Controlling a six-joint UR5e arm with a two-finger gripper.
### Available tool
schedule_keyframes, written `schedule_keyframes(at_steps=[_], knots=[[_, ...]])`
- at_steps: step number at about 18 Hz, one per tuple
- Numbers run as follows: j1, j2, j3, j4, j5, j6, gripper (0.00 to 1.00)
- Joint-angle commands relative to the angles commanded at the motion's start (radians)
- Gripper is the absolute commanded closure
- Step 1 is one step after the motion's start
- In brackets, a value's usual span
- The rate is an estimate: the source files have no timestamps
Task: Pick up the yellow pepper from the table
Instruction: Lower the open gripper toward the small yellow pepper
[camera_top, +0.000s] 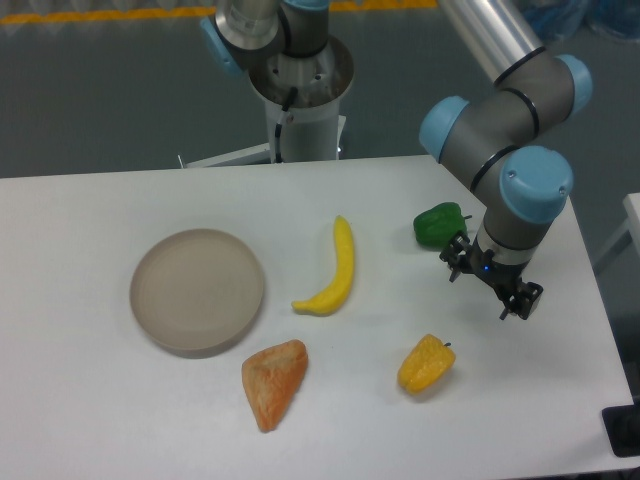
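I am in the approach, nothing picked up. My gripper (490, 283) hangs over the right side of the table (90, 400), jaws parted and empty, just beside the green pepper (439, 224). The yellow pepper (426, 365) lies nearer and a little left, apart from me. Next I must shift over it, descend, and close around its lumpy body.

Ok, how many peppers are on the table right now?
2. The yellow pepper lies near the front right of the table; the green pepper sits farther back on the right, beside the arm. None looks hidden.
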Motion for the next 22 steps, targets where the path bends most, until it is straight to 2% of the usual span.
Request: schedule_keyframes(at_steps=[6, 8, 12, 15, 18, 22], knots=[[-0.005, -0.002, 0.000, 0.008, -0.005, -0.014, 0.00], [-0.009, -0.020, 0.012, 0.012, -0.017, -0.026, 0.00], [-0.006, -0.028, 0.020, 0.018, -0.122, -0.129, 0.00], [-0.021, -0.031, 0.018, 0.061, -0.127, -0.133, 0.00], [-0.054, -0.041, 0.020, 0.067, -0.126, -0.138, 0.00], [-0.107, -0.115, 0.055, 0.146, -0.115, -0.224, 0.00]])
